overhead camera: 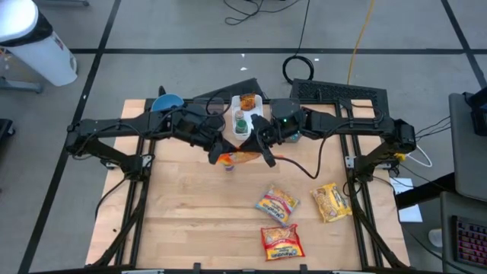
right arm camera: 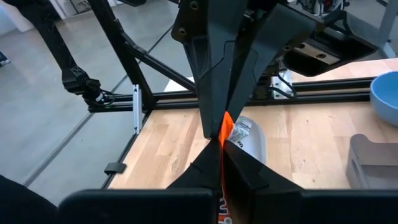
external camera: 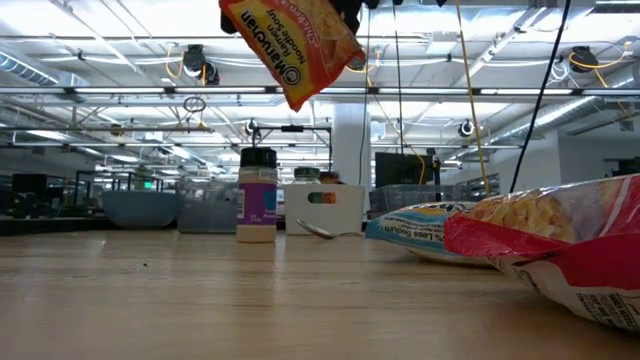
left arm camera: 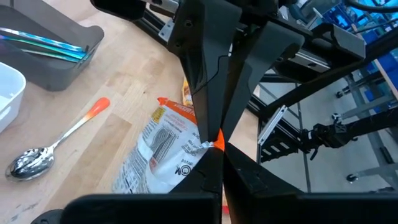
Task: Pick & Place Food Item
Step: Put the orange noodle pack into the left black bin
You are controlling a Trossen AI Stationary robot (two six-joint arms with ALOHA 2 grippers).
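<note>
An orange ramen packet (overhead camera: 239, 158) hangs high over the middle of the table. The low view shows it tilted at the top (external camera: 292, 48). My left gripper (left arm camera: 219, 155) and my right gripper (right arm camera: 221, 154) face each other, fingertip to fingertip, and both are shut on the same orange edge of the packet. In the left wrist view the packet's printed face (left arm camera: 163, 149) drops away below the fingers. My left gripper pinches the packet's orange edge (left arm camera: 217, 142) between its two fingertips, coming nearly level from the table's left. The packet hangs below, clear of the table. My right gripper pinches the same orange edge (right arm camera: 225, 126) at its fingertips, nearly level from the table's right, right against the left fingertips. The packet hangs tilted below.
Three more ramen packets lie at the near right (overhead camera: 278, 204), (overhead camera: 281, 242), (overhead camera: 331, 202). At the far side stand a white bin (overhead camera: 247, 113), a blue bowl (overhead camera: 166, 101), a grey utensil tray (left arm camera: 53, 46) and a spice jar (external camera: 257, 195). A spoon (left arm camera: 56, 143) lies below the packet.
</note>
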